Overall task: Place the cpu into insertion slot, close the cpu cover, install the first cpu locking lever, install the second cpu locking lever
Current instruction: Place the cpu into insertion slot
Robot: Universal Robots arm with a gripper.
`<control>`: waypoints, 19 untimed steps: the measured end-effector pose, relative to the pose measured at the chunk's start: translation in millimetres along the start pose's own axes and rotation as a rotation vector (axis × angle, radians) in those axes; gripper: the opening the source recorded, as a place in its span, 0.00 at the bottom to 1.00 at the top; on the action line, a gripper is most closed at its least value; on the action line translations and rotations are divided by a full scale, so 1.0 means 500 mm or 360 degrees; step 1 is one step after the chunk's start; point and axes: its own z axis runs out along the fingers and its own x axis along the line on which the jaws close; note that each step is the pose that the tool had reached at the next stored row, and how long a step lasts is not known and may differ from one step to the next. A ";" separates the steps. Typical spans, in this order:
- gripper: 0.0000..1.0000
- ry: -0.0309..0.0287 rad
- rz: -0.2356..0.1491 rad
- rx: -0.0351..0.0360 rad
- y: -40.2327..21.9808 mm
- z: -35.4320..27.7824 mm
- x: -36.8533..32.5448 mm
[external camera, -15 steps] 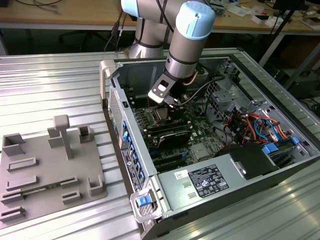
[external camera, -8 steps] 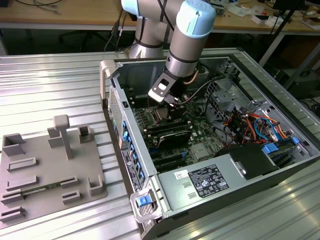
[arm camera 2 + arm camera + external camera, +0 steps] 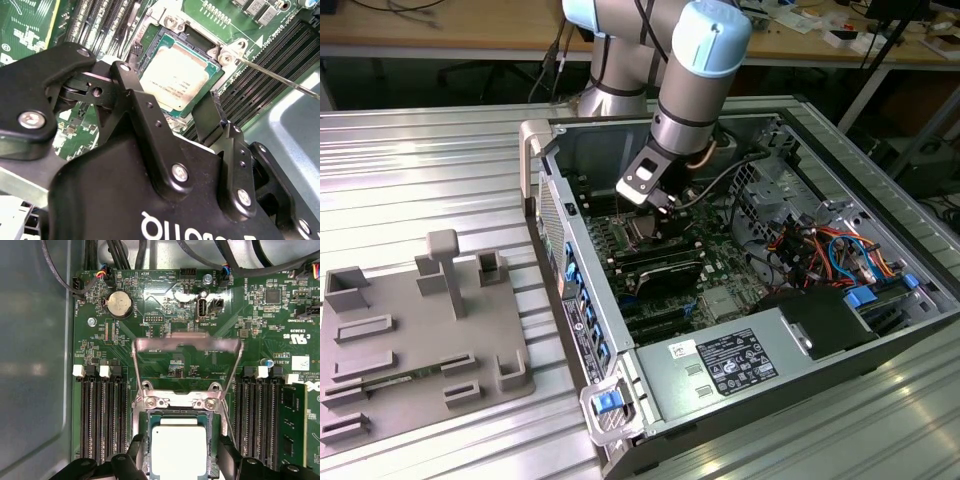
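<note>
The cpu (image 3: 178, 450) lies flat in the socket on the green motherboard, its silver-grey top also showing in the second wrist view (image 3: 176, 76). The cpu cover (image 3: 187, 344), a thin silvery frame, stands raised on its hinge beyond the socket. My gripper (image 3: 180, 444) hovers just above the socket. It is open, with one black finger (image 3: 136, 452) on each side of the cpu and a gap to the chip on both sides. A thin metal locking lever (image 3: 280, 75) sticks out from the socket corner, unlatched. In the exterior view the gripper (image 3: 665, 207) is inside the open computer case.
Black memory slots (image 3: 100, 415) flank the socket on both sides, with a green memory module (image 3: 292, 430) beyond one set. Cables (image 3: 820, 245) and the power supply (image 3: 735, 360) fill the case's other end. A grey fixture plate (image 3: 415, 335) lies on the table at the exterior view's left.
</note>
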 end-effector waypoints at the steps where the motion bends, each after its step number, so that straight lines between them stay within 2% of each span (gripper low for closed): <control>1: 0.69 0.00027 -0.0001 0.0000 0.000 0.002 0.001; 3: 0.69 0.00017 -0.0001 0.0000 0.000 0.002 0.002; 5: 0.69 -0.00128 -0.0001 0.0000 0.000 0.002 0.006; 7: 0.69 -0.00394 -0.0001 0.0001 0.000 0.001 0.011; 9: 0.69 -0.00728 -0.0001 0.0002 0.000 0.001 0.016; 10: 0.69 -0.00852 -0.0001 0.0002 0.000 0.001 0.017; 11: 0.69 -0.00896 -0.0001 0.0002 0.000 0.001 0.018; 19: 0.71 -0.00896 -0.0002 0.0002 0.001 0.001 0.023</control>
